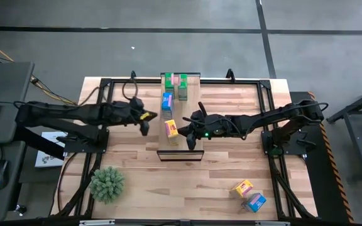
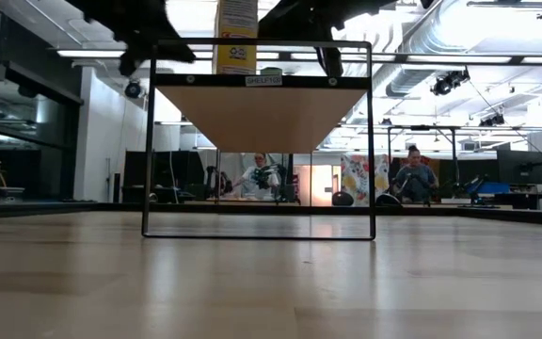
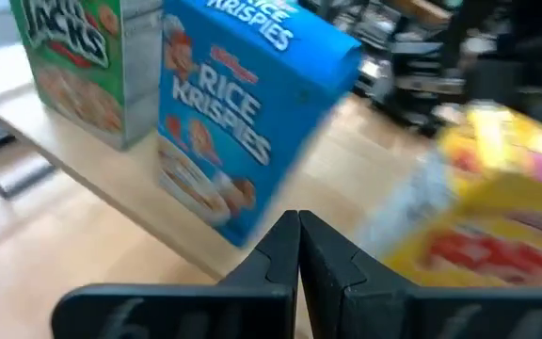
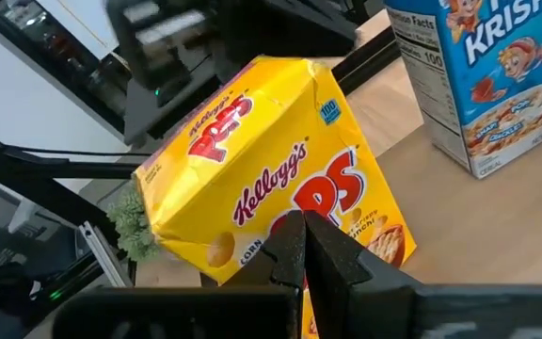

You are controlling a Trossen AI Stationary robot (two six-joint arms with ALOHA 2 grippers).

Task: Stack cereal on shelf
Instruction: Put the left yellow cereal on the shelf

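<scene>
The pale shelf (image 1: 193, 107) stands raised on a dark frame at mid table. Two green cereal boxes (image 1: 175, 84), a blue box (image 1: 167, 102) and a yellow box (image 1: 171, 129) stand on it. The yellow box also shows in the right wrist view (image 4: 262, 169) and the low view (image 2: 236, 38). My right gripper (image 1: 186, 129) is shut, over the shelf right beside the yellow box. My left gripper (image 1: 144, 123) is shut and empty just off the shelf's left edge, facing the blue box (image 3: 243, 113). Another yellow box (image 1: 242, 187) and blue box (image 1: 255, 202) lie on the table at the near right. My right gripper's shut fingertips (image 4: 290, 247) stand close before the lower part of the yellow box's printed front face (image 4: 280, 202), coming level from the table's right. I cannot tell whether they touch it. The box stands on the shelf.
A spiky green plant ball (image 1: 107, 183) sits near the table's near left corner. The shelf's near end (image 1: 181, 150) is bare. People sit in the room beyond the table (image 2: 412, 179).
</scene>
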